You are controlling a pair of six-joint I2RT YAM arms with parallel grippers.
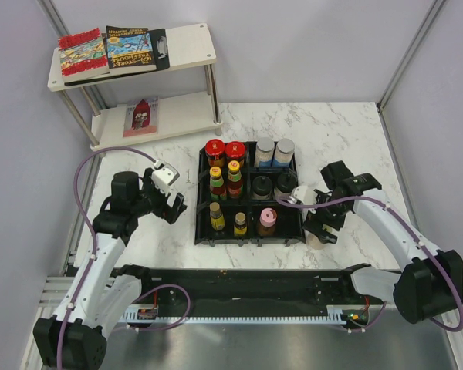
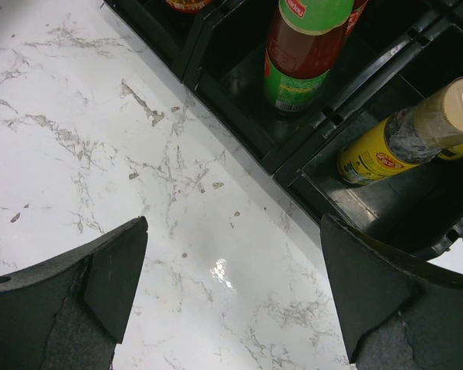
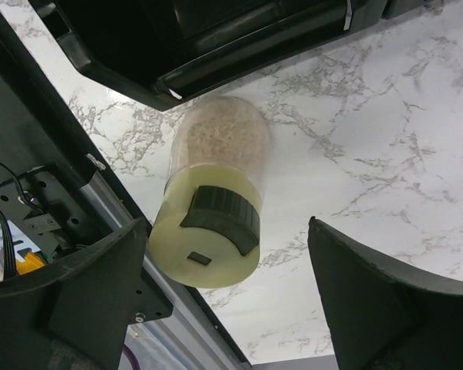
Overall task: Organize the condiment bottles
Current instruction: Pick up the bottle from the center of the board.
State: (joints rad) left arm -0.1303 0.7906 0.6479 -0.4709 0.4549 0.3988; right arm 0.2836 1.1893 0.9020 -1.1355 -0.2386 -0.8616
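Hangs the right gripper (image 3: 228, 266) over a cream-capped spice jar (image 3: 216, 166), fingers spread wide to either side and closed on nothing. Leaves that jar apparently upright on the marble table (image 3: 386, 139), outside the black tray (image 3: 255, 46) and just beside its near right corner, the one condiment bottle in view without a compartment. Reads as a lineup for a top-down grasp, though with the cap nearer one finger than the other, so likely needs a small sideways correction before closing. Holds the left gripper (image 2: 231, 289) equally open and empty above bare marble just left of the tray, probably to give the other arm room. Shows, through that wrist camera, a green-labelled red sauce bottle (image 2: 305, 54) and a yellow bottle with a cream cap (image 2: 405, 135) standing in adjoining compartments. Shows from above red-capped jars (image 1: 224, 149), silver-capped jars (image 1: 274, 148) and a pink-capped bottle (image 1: 267, 217) already housed, grouped by kind. Suggests a task nearly finished, pending this jar; calls for care not to tip it against the tray wall.
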